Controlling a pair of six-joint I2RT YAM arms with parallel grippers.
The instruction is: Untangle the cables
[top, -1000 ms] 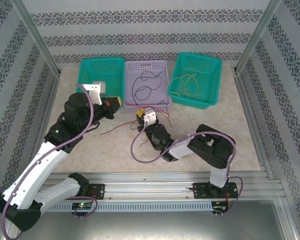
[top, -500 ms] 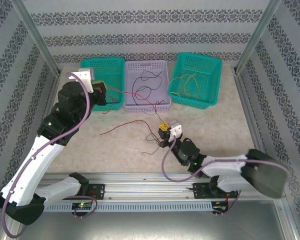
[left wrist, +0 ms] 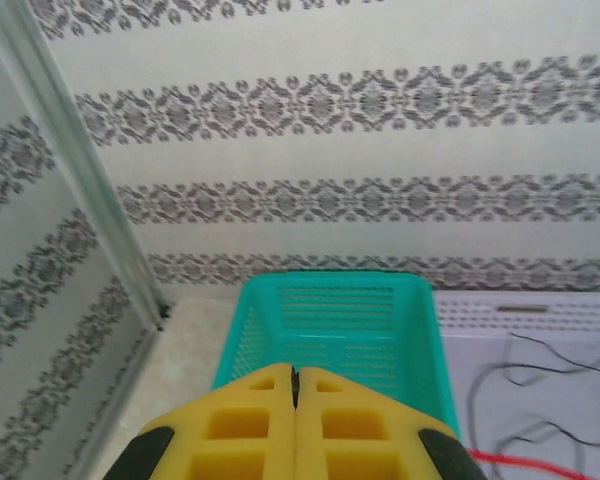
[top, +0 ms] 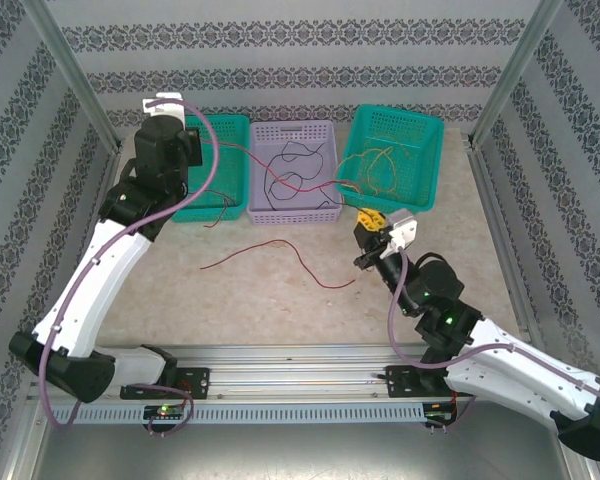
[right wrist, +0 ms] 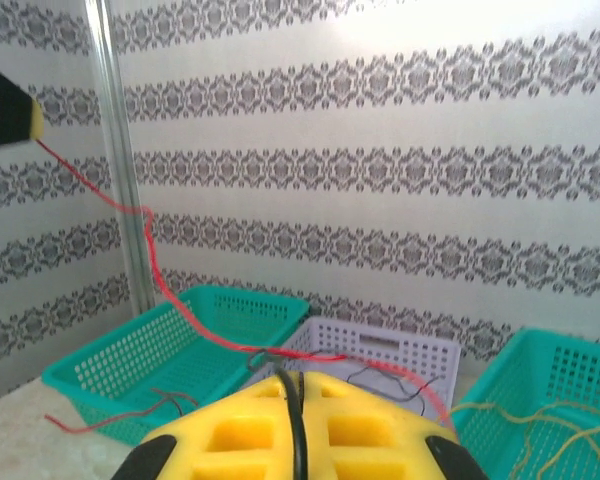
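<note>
Left gripper (left wrist: 294, 385) clamps the stretched red cable (right wrist: 152, 255), right gripper a black one; pull harder and you'll snag the purple basket's (top: 292, 213) black cable (top: 268, 183).

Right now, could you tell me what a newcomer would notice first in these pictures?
A red cable strung through the air from the shut left tool, held high above the left teal basket, down toward the right tool. Below it, a second cable, also red, lies loose on the table.
</note>
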